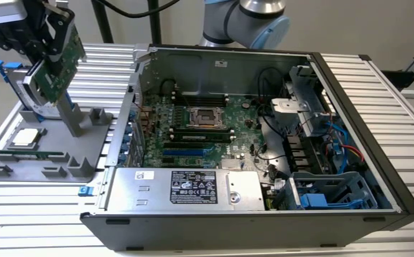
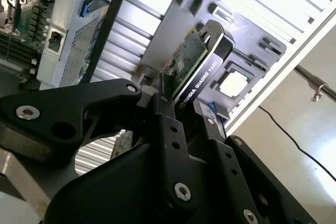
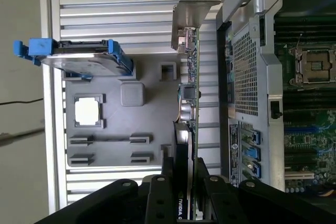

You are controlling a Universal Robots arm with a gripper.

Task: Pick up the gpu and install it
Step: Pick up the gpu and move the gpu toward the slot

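The gpu (image 1: 59,67) is a green card held on edge at the exterior view's upper left, above the grey holder tray (image 1: 21,172). My gripper (image 1: 48,40) is shut on its upper edge. Its silver bracket end (image 1: 69,113) points away from the exterior camera; whether it touches the tray I cannot tell. In the second wrist view the card (image 2: 191,69) runs out from between the black fingers (image 2: 167,119) of the gripper (image 2: 185,113). In the first wrist view the gpu (image 3: 189,95) is edge-on in the gripper (image 3: 185,184), with the bracket (image 3: 191,1) at the far end.
The open computer case (image 1: 378,160) lies at the exterior view's right, showing the motherboard (image 1: 200,134), blue slots (image 1: 185,152) and the power supply (image 1: 185,187). On the tray sit a processor chip (image 1: 27,137), a memory stick (image 1: 28,155) and a blue-tabbed hard drive (image 3: 79,59).
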